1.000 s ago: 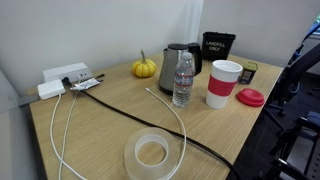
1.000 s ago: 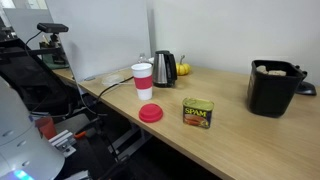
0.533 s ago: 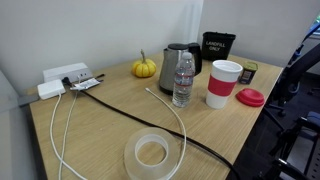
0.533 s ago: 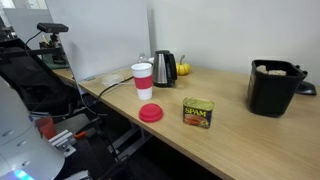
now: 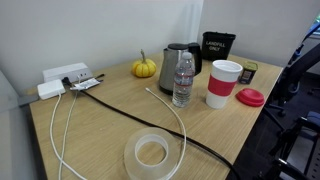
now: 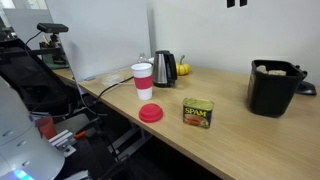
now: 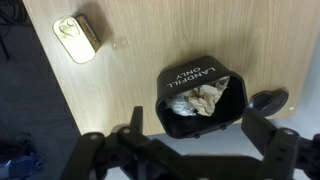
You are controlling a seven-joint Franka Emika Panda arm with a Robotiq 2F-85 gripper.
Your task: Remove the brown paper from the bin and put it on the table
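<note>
The black bin (image 7: 188,78) with white "LANDFILL ONLY" lettering stands on the light-wood table (image 7: 150,35). It also shows in both exterior views (image 5: 218,45) (image 6: 272,88). Crumpled brown paper (image 7: 205,97) lies inside it with some pale wrapping, and its top shows at the bin's rim (image 6: 272,69). My gripper (image 7: 193,125) is open and empty, well above the bin, its two dark fingers wide apart on either side of the opening. Only its fingertips (image 6: 236,3) show at the top edge of an exterior view.
A Spam can (image 6: 198,112) (image 7: 77,38) lies near the bin. A white-and-red cup (image 5: 223,83), red lid (image 5: 250,97), steel kettle (image 5: 177,62), water bottle (image 5: 183,80), small pumpkin (image 5: 145,67), tape roll (image 5: 151,153), cables and power strip (image 5: 62,78) share the table.
My gripper's fingertips have come into view at the top edge of an exterior view, above the bin. Nothing on the table has moved.
</note>
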